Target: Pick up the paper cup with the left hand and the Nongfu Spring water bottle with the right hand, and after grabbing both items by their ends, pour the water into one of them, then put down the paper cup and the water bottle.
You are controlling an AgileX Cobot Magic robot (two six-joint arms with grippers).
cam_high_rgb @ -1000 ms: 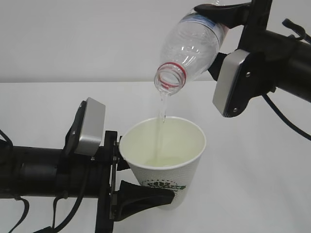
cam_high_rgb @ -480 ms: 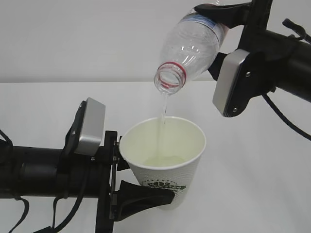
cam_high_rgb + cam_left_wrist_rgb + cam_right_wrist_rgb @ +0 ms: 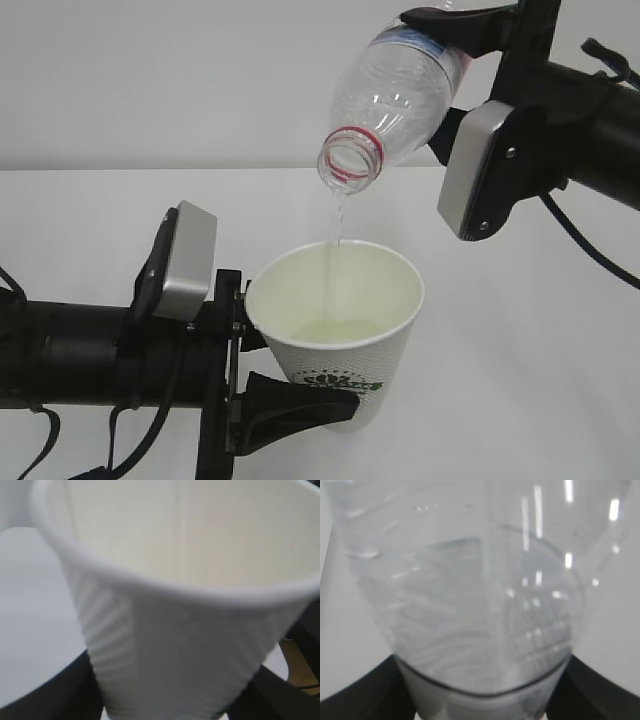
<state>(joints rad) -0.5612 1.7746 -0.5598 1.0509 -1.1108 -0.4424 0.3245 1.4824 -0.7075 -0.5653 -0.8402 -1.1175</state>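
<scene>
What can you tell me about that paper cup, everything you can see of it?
The paper cup is small, white and tapered, with a dimpled outer wall, a cream inside and a dark green round logo low on its front. It stands upright and open-topped, held by the left gripper, whose black fingers clasp its lower wall. A thin stream of water falls into it from the tilted bottle above, pooling pale at the bottom.

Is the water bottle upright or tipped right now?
Tipped: the water bottle slants mouth-down above the paper cup, and a thin stream of water falls in.
</scene>
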